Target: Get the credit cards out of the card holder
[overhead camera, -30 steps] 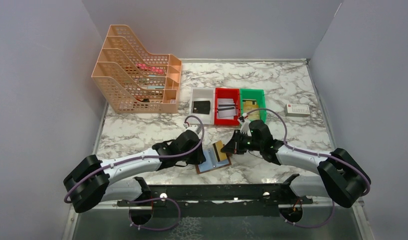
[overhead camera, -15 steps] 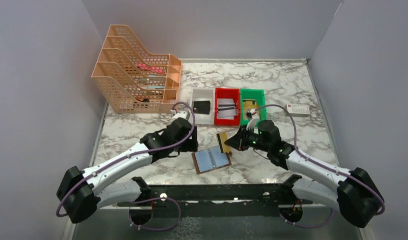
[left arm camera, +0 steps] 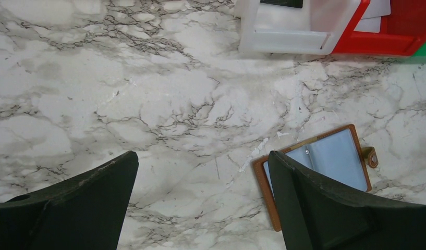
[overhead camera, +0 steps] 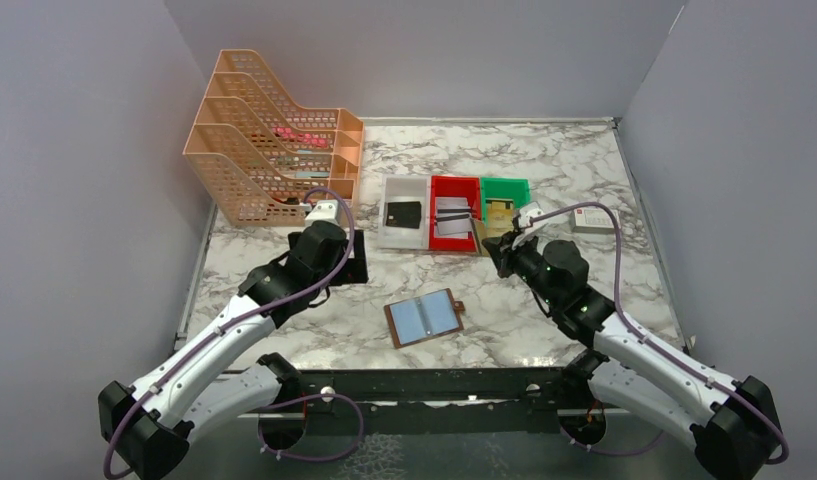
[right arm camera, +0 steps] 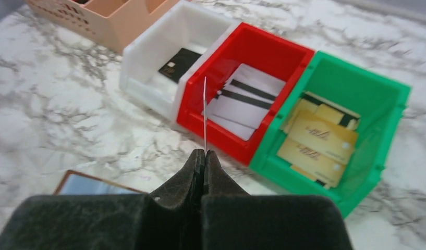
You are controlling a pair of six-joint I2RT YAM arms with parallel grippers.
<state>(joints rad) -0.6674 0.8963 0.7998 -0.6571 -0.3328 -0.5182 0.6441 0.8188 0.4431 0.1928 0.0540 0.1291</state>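
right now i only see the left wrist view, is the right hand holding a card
Observer: Yes, the right hand is shut on a card, pinched by one edge and standing upright.
Operator: where is it compared to the bins
Observer: The top view puts it at their near side, about where the red bin meets the green bin.
Operator: anything in the green one
Observer: Several gold cards lie flat in it.
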